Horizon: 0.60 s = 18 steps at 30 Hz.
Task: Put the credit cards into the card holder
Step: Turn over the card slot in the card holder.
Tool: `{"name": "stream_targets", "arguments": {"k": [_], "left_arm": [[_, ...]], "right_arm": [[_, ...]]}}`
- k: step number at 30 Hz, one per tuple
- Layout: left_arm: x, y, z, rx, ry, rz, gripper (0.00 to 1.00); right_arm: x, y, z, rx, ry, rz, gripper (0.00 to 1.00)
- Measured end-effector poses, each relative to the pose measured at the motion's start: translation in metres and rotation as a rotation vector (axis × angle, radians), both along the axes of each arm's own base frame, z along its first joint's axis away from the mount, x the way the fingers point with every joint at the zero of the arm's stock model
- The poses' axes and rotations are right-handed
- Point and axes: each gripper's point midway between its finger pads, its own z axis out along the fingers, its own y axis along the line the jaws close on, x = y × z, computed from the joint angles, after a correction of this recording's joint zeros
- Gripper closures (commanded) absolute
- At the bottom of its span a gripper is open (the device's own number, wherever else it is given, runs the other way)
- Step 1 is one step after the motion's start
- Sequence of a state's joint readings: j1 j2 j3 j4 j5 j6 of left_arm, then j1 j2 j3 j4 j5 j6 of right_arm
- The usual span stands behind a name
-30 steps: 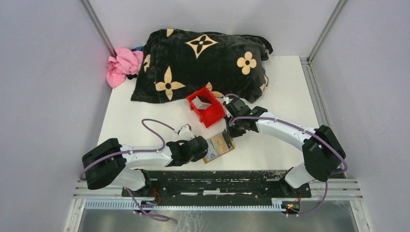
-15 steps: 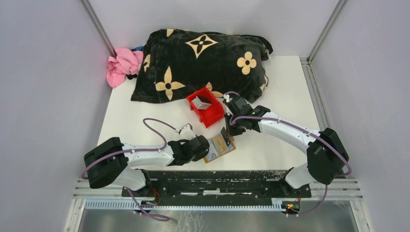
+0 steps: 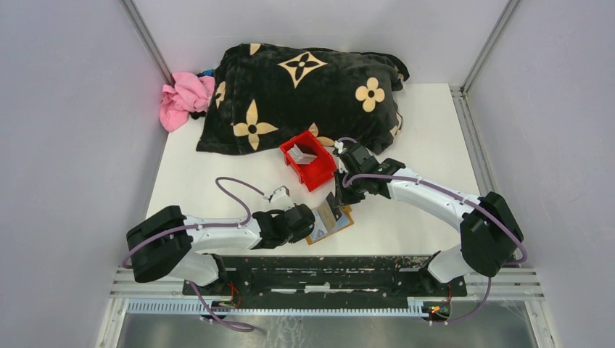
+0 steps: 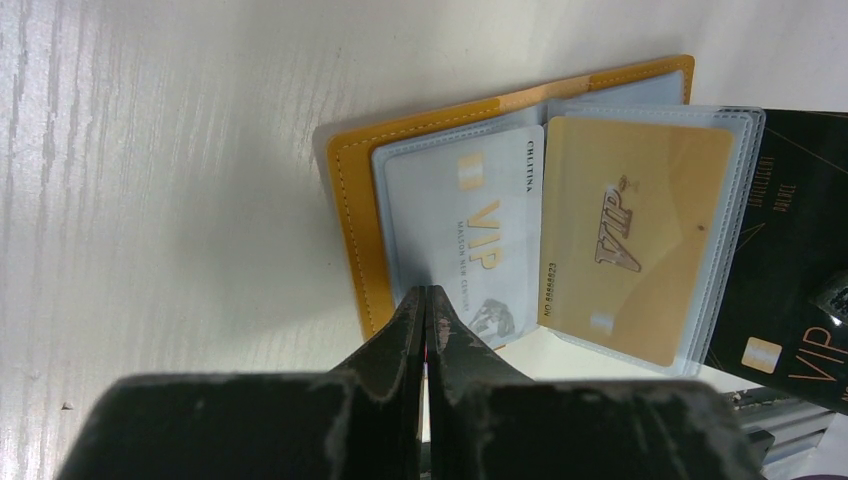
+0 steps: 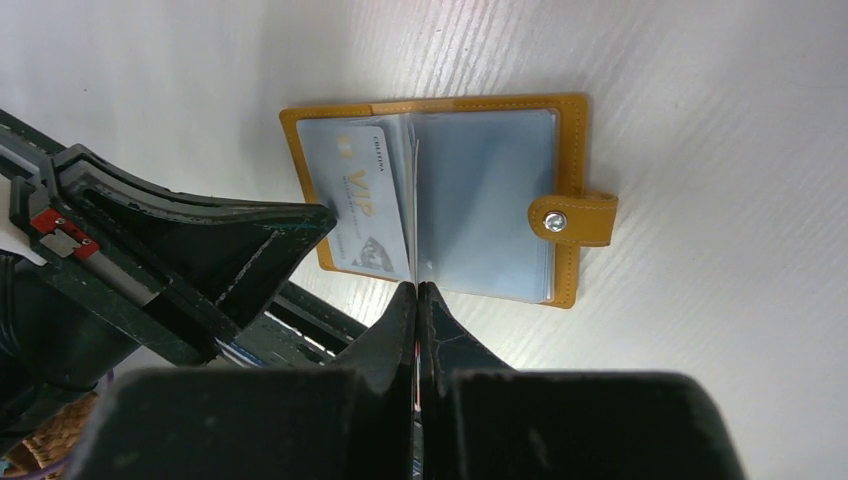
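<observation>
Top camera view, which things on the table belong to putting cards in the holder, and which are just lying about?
Job: card holder, open; white VIP card and gold VIP card in its pockets; black VIP card at its edge; red bin holding pale pieces, probably cards.
Lying about: black flowered blanket; pink cloth.

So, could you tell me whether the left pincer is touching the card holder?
Touching: in the right wrist view the left pincer, shut, rests its tip on the card holder.
</observation>
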<state>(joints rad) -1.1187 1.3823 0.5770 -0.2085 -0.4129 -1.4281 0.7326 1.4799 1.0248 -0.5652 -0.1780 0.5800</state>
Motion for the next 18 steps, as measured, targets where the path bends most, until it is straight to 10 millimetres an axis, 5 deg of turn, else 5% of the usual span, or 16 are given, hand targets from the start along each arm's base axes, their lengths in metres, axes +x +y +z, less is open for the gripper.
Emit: {"name": "stream_targets", "arguments": {"k": [18], "left_arm": [[-0.007, 0.012, -0.002, 0.059, 0.029, -0.002, 0.96]], "right_arm": [[-0.009, 0.02, 0.007, 0.067, 0.016, 0.029, 0.99]]}}
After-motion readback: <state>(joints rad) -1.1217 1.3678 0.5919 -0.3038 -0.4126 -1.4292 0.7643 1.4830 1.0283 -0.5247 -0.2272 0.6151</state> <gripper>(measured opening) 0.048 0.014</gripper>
